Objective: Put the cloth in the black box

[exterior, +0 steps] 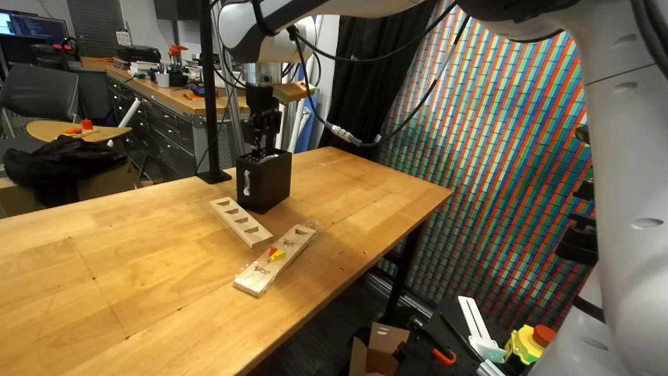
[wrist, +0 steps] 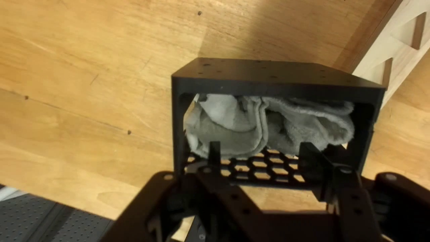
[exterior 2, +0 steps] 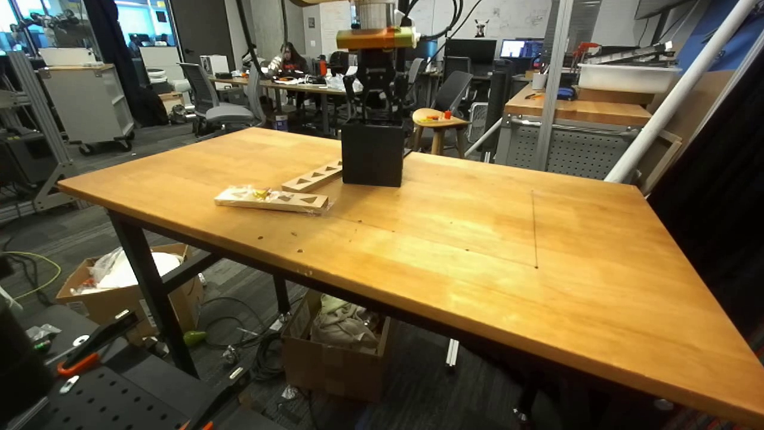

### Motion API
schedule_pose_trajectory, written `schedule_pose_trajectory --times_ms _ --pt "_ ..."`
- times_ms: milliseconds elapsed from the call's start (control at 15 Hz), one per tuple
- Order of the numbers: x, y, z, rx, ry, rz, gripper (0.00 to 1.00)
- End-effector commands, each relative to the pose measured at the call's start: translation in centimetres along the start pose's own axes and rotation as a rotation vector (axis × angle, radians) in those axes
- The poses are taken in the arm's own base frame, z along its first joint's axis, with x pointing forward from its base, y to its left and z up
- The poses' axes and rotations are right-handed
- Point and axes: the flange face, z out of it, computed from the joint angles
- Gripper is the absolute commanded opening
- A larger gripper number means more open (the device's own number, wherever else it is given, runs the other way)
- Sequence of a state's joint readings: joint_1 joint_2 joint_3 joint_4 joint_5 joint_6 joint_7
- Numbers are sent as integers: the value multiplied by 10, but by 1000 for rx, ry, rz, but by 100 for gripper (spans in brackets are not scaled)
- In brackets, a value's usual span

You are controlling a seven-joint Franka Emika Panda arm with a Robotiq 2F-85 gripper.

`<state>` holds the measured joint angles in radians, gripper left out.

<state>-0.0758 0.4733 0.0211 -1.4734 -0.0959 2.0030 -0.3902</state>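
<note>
Tabletop [wrist: 100, 74]: boxed cloth [wrist: 260, 129], clearest from wrist.

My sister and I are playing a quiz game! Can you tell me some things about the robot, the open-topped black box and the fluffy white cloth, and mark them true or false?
1. The fluffy, whitish fabric cloth is inside the open-topped, boxy black box. True.
2. The robot's black jaws are clamped shut on the cloth. False: they stand apart.
3. The box is lying on its side. False: it stands upright on the brown wooden table.
4. Small red and yellow pieces lie on a long, pale wooden strip with holes. True.
</note>
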Motion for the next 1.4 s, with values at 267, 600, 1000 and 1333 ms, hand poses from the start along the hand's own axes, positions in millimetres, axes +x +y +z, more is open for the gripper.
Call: schedule_pose_trajectory --times_ms 267,600,1000,1333 --pt "-13 -5 -67 -83 38 -21 49" --pt "-8 -12 -61 -69 40 -38 9" --pt "-7 -16 -42 -39 25 -44 1" --pt "-6 -14 -13 -2 -1 -40 1"
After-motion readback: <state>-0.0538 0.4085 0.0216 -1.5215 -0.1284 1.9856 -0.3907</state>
